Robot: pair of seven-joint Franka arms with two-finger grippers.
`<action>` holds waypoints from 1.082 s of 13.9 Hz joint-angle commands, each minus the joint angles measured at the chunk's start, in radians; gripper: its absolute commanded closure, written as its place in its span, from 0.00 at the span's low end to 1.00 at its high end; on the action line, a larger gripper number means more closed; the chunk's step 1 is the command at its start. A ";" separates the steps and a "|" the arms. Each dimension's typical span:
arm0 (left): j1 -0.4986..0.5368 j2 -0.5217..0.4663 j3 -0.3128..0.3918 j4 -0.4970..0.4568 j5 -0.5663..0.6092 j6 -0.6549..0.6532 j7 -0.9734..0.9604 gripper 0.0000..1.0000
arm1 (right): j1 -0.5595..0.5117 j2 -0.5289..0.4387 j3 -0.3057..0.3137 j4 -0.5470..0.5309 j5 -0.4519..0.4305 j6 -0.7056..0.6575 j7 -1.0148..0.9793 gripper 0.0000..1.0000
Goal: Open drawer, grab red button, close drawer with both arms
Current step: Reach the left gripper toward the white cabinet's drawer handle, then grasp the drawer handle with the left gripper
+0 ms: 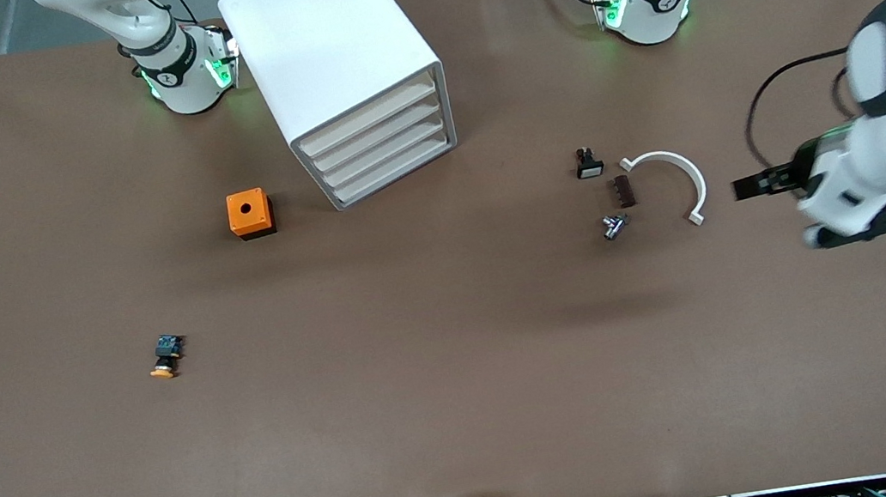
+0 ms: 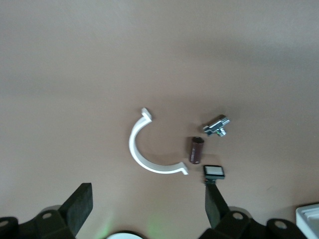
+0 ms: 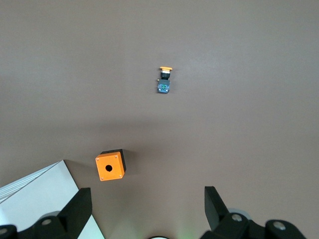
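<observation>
Fingers (image 2: 79,209) of the left gripper (image 2: 147,209) are spread wide with nothing between them. It hangs over the table's (image 1: 467,418) brown surface toward the left arm's end, just beside a white plastic half-ring clamp (image 1: 672,180). The right gripper (image 3: 147,208) is likewise fully spread and empty, poised above the table at the right arm's end, well away from the cabinet and the orange cube.

Nearest the front camera, toward the right arm's end, lies a small push button with an orange-yellow cap and black-and-blue body (image 1: 164,358). Farther back, near the clamp, come a small silver metal fitting (image 1: 615,226), then a short dark brown cylinder (image 1: 623,191), then a tiny black switch with a white face (image 1: 589,164). An orange cube with a round hole in its top (image 1: 250,213) sits beside the white boxy cabinet (image 1: 334,56). The cabinet's four shallow drawers with pale cream fronts (image 1: 381,149) all sit shut, flush with the frame.
</observation>
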State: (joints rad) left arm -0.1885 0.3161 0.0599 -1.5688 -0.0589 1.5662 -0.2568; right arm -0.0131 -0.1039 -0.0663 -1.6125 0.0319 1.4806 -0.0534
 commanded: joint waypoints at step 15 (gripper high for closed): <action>-0.319 0.366 0.001 0.220 -0.583 -0.032 -1.185 0.01 | 0.001 -0.023 0.000 -0.010 0.011 -0.005 0.007 0.00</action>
State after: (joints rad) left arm -0.5043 0.6479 0.0541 -1.3892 -0.5331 1.5598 -1.2911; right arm -0.0131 -0.1042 -0.0661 -1.6128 0.0319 1.4793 -0.0534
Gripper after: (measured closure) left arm 0.004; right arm 0.000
